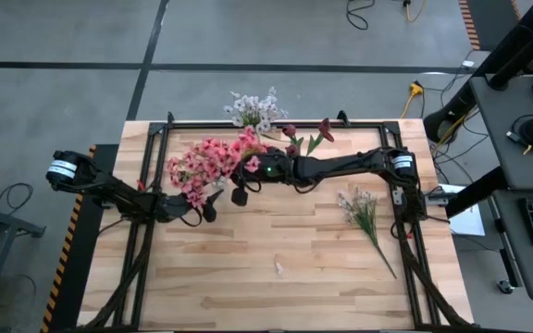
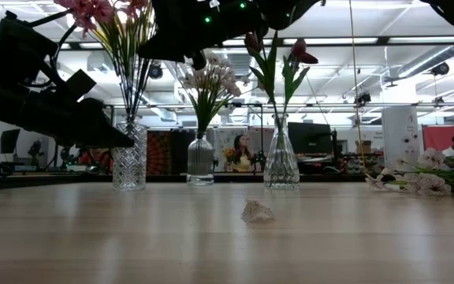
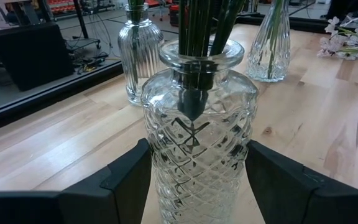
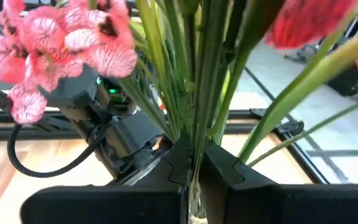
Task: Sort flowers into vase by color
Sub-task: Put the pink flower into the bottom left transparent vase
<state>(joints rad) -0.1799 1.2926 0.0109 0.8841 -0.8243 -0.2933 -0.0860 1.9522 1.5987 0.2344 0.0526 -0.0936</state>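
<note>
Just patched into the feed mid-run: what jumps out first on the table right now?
The big pink flowers dominate, standing in the diamond-cut glass vase at the table's left-middle; the left gripper has its jaws either side of that vase, while the right gripper is shut on green stems above it. Behind stand a vase of white flowers and one of dark red blooms, and one loose white-lilac stem lies on the table's right.

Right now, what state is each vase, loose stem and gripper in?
Diamond-cut vase: upright, holding pink flowers.
Ribbed vase: upright, white flowers.
Third vase: upright, red blooms.
Loose white stem: lying on table.
Left gripper: straddling diamond-cut vase.
Right gripper: shut on pink stems.
</note>
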